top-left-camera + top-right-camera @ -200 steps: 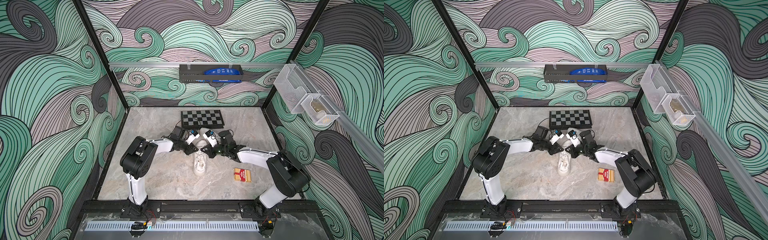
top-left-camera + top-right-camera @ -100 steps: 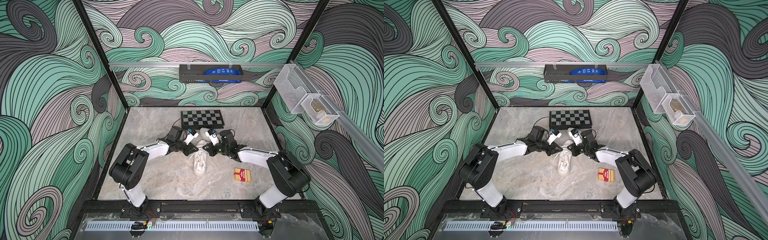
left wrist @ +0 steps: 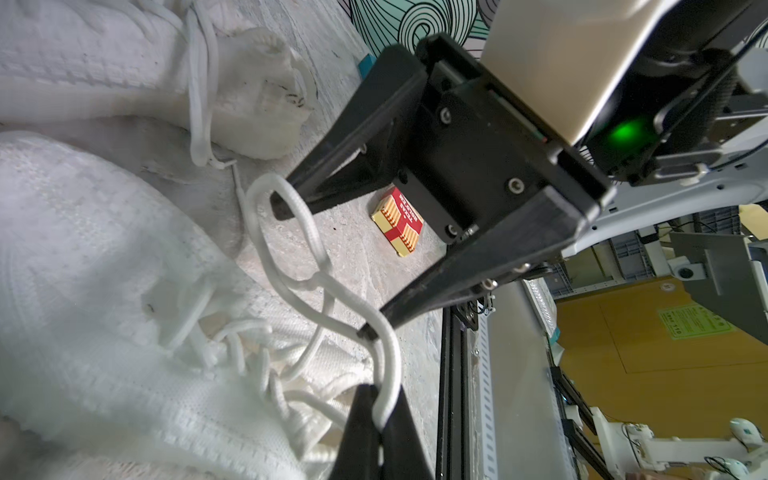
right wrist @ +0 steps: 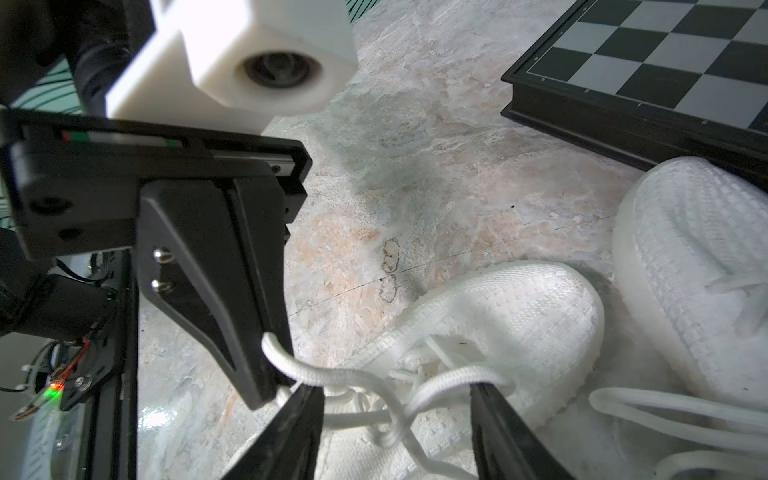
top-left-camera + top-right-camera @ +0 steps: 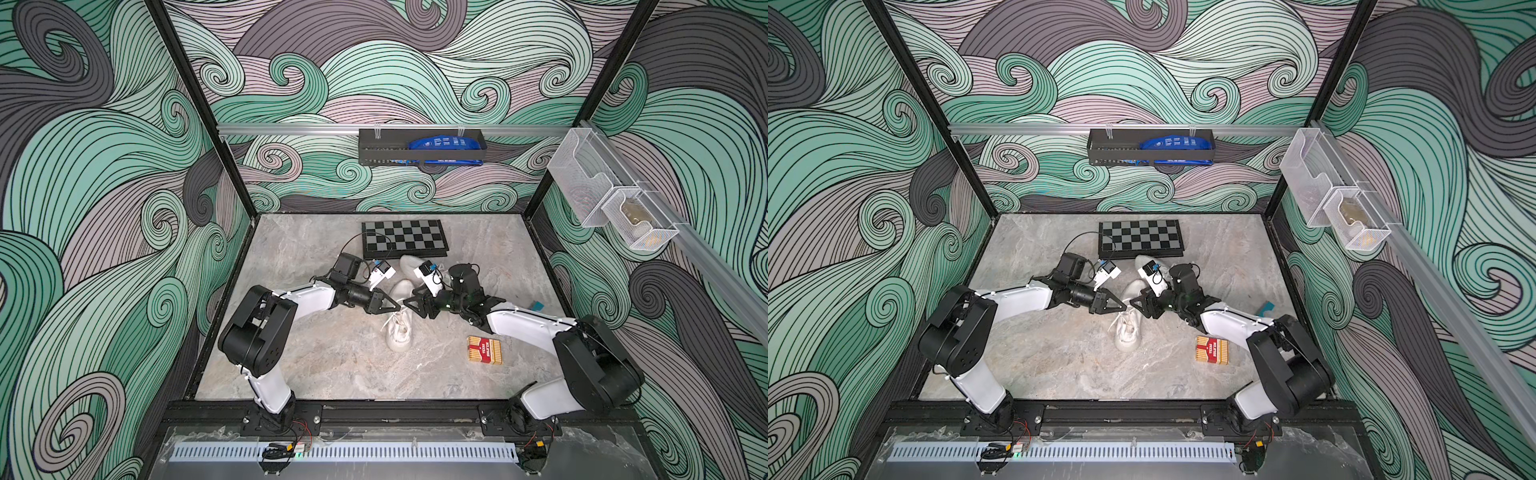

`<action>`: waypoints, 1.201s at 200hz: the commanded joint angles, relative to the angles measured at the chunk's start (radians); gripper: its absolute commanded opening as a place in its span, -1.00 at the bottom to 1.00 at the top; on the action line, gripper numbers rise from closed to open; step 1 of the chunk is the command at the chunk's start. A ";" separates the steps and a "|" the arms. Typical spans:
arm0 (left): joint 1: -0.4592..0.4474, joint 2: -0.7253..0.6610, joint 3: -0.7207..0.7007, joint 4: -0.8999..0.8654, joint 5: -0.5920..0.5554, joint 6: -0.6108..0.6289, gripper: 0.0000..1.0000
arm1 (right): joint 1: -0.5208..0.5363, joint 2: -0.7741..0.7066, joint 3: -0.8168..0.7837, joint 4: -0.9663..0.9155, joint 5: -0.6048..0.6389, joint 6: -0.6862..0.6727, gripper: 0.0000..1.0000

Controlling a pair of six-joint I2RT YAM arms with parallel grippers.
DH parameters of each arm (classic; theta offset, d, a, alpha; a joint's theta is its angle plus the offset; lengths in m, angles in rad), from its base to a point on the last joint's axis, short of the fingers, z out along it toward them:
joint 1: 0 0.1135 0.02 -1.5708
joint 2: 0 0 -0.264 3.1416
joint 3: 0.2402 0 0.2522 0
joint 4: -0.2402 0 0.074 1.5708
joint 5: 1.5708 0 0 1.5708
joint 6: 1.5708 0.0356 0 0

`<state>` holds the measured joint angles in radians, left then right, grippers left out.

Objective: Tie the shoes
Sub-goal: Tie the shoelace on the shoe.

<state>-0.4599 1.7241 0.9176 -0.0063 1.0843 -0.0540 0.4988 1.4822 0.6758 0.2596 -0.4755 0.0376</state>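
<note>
The left gripper (image 3: pixel 381 405) is pressed together and pinches a loop of white lace (image 3: pixel 394 365) between its tips. The right wrist view shows the same grip from the other side, with the lace coming out from between the two closed black fingers (image 4: pixel 249 316).

The right gripper (image 4: pixel 392 390) faces it with its jaws spread wide. It clamps nothing. In the left wrist view, a second loop of the lace hangs around the tip of one of its fingers (image 3: pixel 291 199), and the strand running to the left gripper passes right by the tip of the other. Between the two loops the lace crosses in a loose knot, which sits in the gap between the spread jaws.

In both top views the two grippers meet tip to tip over the near shoe (image 5: pixel 399 332), which lies in the middle of the table (image 5: pixel 311 353). Its toe points away from the arms' bases. The second shoe (image 5: pixel 409 262) lies just beyond it, in front of a chessboard (image 5: pixel 403 243). A red and yellow card box (image 5: pixel 484 350) lies apart from the shoes, on the right arm's side.
</note>
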 commanded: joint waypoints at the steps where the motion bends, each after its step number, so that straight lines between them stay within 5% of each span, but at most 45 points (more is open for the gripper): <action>1: 0.005 0.008 0.036 -0.041 0.057 0.018 -1.00 | -0.005 -0.042 -0.002 0.010 -0.001 0.010 0.30; 54: 0.009 -0.019 0.003 0.078 0.062 -0.087 -1.00 | -0.018 -0.231 -0.104 0.008 0.062 0.406 0.43; 136: 0.015 -0.069 -0.101 0.287 0.077 -0.234 -1.00 | -0.005 -0.307 -0.122 0.016 -0.049 1.007 0.24; 163: 0.015 -0.080 -0.114 0.307 0.080 -0.245 -1.00 | 0.014 -0.293 -0.117 0.036 -0.027 1.146 0.23; 203: 0.015 -0.087 -0.129 0.324 0.083 -0.254 -1.00 | 0.072 -0.192 -0.188 0.320 -0.058 1.341 0.06; 240: 0.015 -0.090 -0.131 0.322 0.083 -0.249 -1.00 | 0.109 -0.111 -0.179 0.391 -0.051 1.378 -0.08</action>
<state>-0.4488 1.6646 0.7887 0.2916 1.1313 -0.3008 0.5915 1.3510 0.4923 0.5434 -0.5190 1.3449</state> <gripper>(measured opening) 0.051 0.463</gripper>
